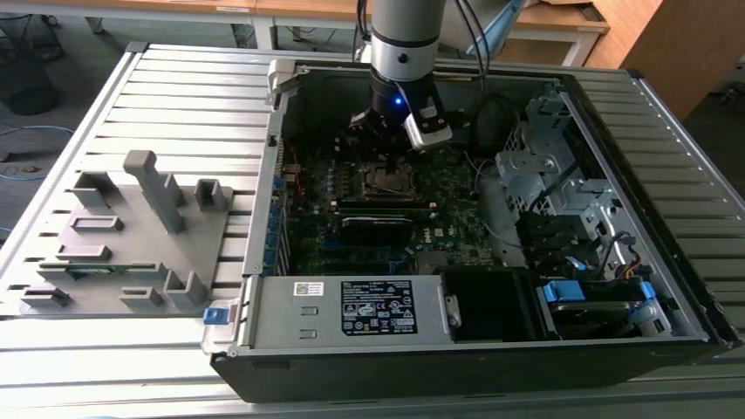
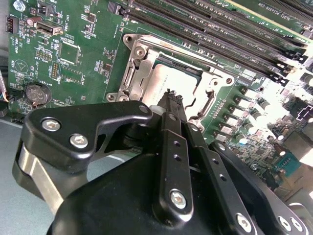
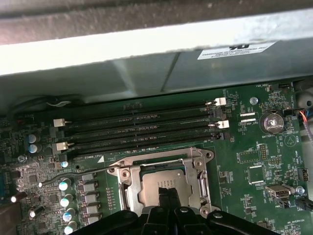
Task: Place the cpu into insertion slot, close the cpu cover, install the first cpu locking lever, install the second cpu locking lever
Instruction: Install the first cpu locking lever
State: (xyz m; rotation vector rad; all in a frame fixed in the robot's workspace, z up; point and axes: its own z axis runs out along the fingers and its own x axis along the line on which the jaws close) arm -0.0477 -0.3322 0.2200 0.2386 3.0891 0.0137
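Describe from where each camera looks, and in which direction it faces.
Exterior view: outside and above the open computer case, looking down into it; the arm shows.
First wrist view: on the arm, looking past the end effector at the cpu cover and memory slots.
Second wrist view: on the arm, behind the end effector, facing the cpu cover.
Both wrist views share the cpu cover and the end effector.

A lab workshop — slatted metal bench, opened computer case, wooden desks.
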